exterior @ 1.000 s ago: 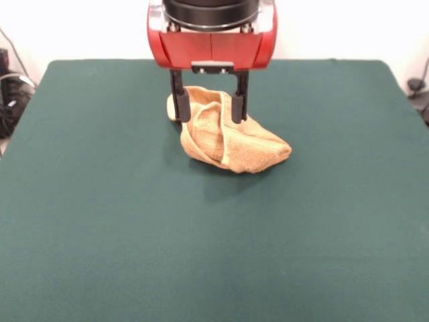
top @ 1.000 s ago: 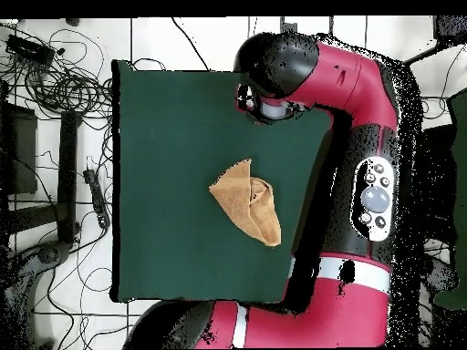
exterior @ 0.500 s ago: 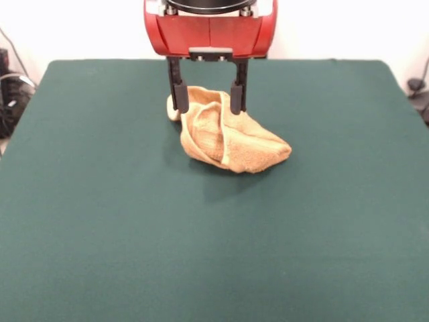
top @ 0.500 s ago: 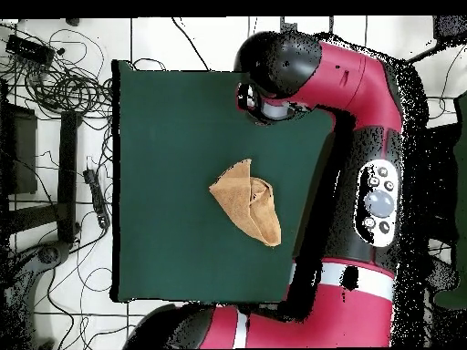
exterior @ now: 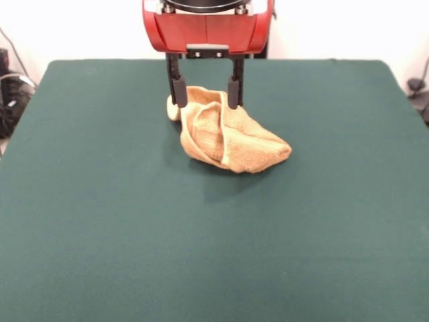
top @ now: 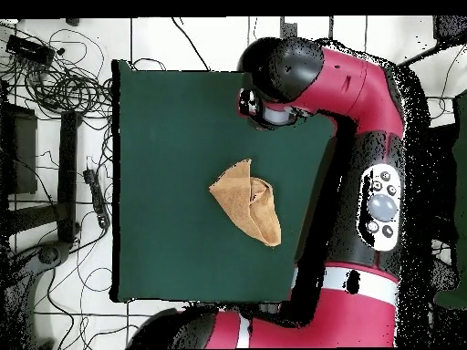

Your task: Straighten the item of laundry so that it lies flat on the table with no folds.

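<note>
Towel [exterior: 228, 137] unmoved; spread fingers [exterior: 177, 89] have risen.

Off the table, a tangle of black cables [top: 55, 68] sprawls across the white floor [top: 173, 27], and a dark stand [top: 36, 210] sits beside the cable mess.

The towel [exterior: 226, 139] lies folded on the table [exterior: 100, 235], near its middle toward the far side. The gripper [exterior: 204, 94] hangs high up on the near side of the towel, fingers spread apart.
</note>
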Robot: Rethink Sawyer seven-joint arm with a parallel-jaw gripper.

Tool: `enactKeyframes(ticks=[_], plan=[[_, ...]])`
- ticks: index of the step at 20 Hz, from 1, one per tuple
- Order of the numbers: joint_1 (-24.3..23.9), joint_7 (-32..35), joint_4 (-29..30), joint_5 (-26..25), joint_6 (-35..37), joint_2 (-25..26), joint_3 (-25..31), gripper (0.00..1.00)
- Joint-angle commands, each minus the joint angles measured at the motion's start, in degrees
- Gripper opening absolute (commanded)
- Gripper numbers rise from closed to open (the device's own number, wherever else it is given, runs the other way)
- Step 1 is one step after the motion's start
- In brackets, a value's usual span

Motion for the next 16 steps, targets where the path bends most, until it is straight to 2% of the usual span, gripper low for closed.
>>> enactKeyframes(ticks=[1, 16], plan=[[-0.5, 3.9, 10.8, 0.4, -3.6, 0.6, 4.4, 1.00], [-0.5, 4.1, 8.5, -0.1, -1.5, 1.6, 4.4, 1.00]])
